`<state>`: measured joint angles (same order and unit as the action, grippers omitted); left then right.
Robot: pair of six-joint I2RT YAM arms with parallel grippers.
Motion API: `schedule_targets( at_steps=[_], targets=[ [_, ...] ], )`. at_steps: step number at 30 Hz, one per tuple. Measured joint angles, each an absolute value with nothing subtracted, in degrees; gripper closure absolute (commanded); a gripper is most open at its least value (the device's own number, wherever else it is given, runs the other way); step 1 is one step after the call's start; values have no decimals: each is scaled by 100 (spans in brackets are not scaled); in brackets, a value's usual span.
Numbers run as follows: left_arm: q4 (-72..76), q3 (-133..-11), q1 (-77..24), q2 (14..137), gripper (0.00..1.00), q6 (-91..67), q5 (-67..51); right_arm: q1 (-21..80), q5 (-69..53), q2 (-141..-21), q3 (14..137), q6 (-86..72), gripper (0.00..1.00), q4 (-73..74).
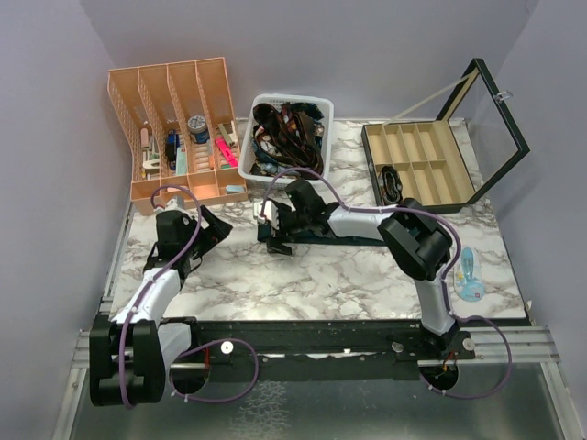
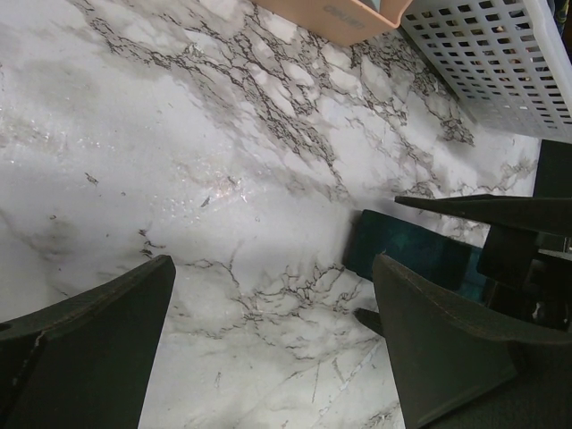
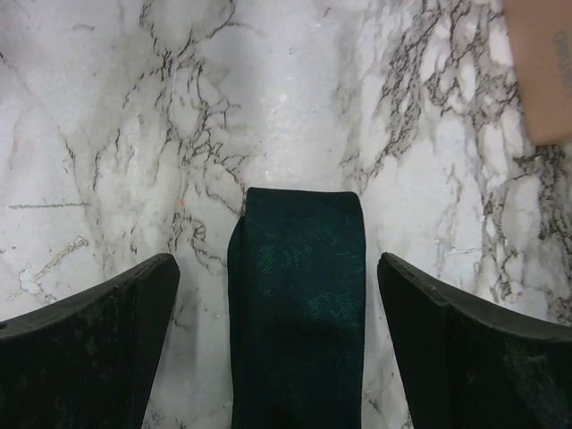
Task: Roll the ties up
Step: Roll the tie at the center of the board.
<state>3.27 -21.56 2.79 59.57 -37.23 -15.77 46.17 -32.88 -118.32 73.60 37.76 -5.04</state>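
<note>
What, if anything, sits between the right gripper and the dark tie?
Nothing visible does. The right gripper is open, with one finger on each side of the tie, whose end lies flat on the bare marble table.

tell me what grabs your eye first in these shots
The dark teal tie lies flat on the marble table, its squared end framed by the open right tool. At back centre a white basket is heaped with tangled ties, and at back right a black compartment case stands open.
</note>
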Motion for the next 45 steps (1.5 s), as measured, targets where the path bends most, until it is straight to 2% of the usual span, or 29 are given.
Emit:
schedule_targets(
  at_steps=[8,23,32,41,42,45],
  targets=[
    [327,-2156,305,5992,8,-3712,-1638,4600,-3505,-12261,7832,3743,28,-298],
    [329,-2156,344,6055,8,-3704,-1719,4499,-3839,-12322,7758,3586,57,-357],
    [316,-2150,381,5948,8,-3708,-1717,4650,-3970,-12320,7585,3234,57,-777],
    [34,-2147,489,5533,8,-3743,-1616,5404,-3957,-12534,7793,2825,55,-1000],
    [5,-2147,499,5492,8,-3750,-1594,5502,-3959,-12613,7894,2770,53,-1035],
    [-71,-2147,539,5391,8,-3769,-1533,5673,-3948,-12752,8049,2545,40,-1181]
  ],
)
